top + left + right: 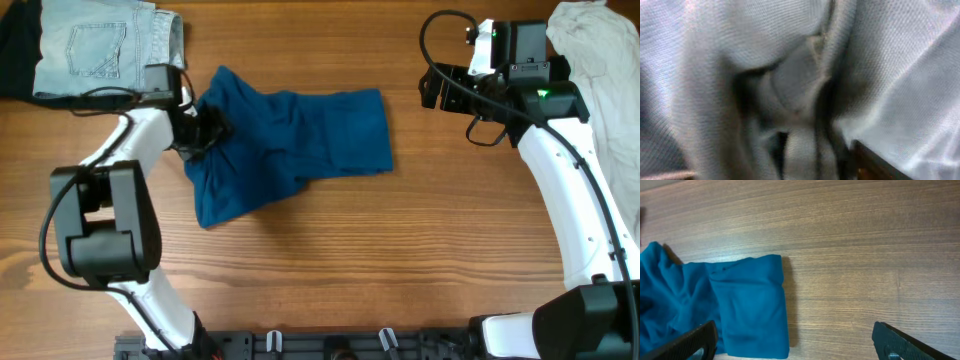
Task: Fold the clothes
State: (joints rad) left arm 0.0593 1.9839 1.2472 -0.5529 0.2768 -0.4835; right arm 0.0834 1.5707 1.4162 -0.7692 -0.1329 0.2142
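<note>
Lying left of the middle in the overhead picture, the deep-blue top [290, 140] was spread in a rumpled heap on the wooden table [400, 260]. Its right part was flatter, with a straight edge. Its left part was bunched up and hung down toward the lower left.

The left gripper [205, 128] was at the left edge of the top, pressed down into the folds there. In the left wrist picture, soft cloth filled almost the whole frame, very close and blurry. The cloth hid the jaws, so I could not tell if they were pinching the top or had let it go.

The right gripper [432, 88] was in the upper right of the overhead picture, well apart from the top. In the right wrist picture its two black fingers [690, 342] poked in at the lower left and lower right corners, spread wide. Nothing was between them but bare wood and a corner of the top on the table. It held nothing and touched nothing.

A pale denim piece [100, 45] sat in the upper left corner. A white garment [600, 70] lay at the upper right edge.
</note>
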